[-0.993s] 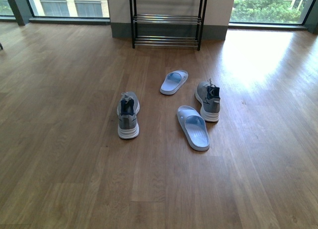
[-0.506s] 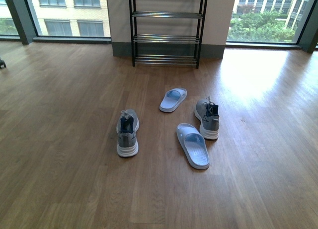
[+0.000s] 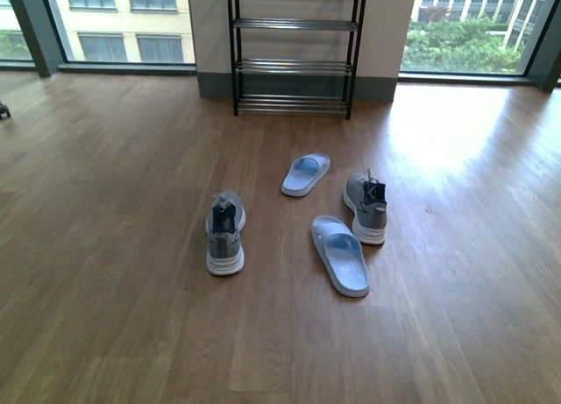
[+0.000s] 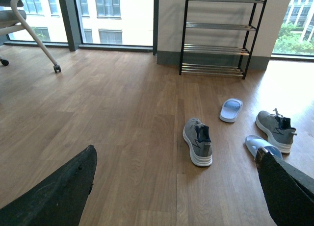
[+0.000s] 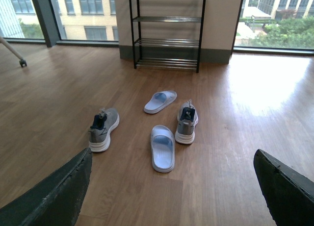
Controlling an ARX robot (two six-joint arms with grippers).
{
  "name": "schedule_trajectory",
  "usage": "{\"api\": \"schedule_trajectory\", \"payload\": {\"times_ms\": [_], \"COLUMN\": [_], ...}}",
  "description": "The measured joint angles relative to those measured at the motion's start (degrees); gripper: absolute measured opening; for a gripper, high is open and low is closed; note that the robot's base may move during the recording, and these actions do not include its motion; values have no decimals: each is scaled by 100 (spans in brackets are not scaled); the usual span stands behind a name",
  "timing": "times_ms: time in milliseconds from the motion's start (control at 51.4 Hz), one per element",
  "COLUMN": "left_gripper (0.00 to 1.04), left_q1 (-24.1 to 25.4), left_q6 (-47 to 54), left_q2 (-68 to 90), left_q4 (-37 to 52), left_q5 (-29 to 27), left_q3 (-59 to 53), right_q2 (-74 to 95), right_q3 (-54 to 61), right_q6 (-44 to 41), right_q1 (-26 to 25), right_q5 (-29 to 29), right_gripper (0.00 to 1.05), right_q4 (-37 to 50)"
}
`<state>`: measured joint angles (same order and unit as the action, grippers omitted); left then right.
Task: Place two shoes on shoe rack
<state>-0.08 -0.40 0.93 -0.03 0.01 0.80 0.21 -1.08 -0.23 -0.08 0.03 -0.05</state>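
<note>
Both shoes stood on the wood floor, well short of the rack, which stood at the floor's far edge against the wall between two windows. One shoe sat left of the floor's middle, heel toward the front camera and toe toward the rack. The other shoe sat to its right and a little nearer the rack, also heel-on, well apart from the first. Two pale blue slides lay between them. The far slide was angled toward the rack, and the near slide lay just beside the other shoe's heel. Whether they touched could not be told.

In the left wrist view the left claw was spread wide and held nothing, its dark fingers high above the floor. The right claw was likewise spread wide and empty.
</note>
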Motion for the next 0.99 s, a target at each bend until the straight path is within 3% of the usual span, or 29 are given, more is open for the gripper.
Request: {"api": "schedule_trajectory", "payload": {"times_ms": [993], "left_gripper": [95], "left_q1": [0], "left_q6": [0], "left_q2": [0], "left_q4": [0], "left_q5": [0], "left_q3": [0], "right_q2": [0], "right_q3": [0], "right_q6": [0], "right_q1": [0], "right_q5": [0], "right_gripper": [95], "right_q4": [0]}}
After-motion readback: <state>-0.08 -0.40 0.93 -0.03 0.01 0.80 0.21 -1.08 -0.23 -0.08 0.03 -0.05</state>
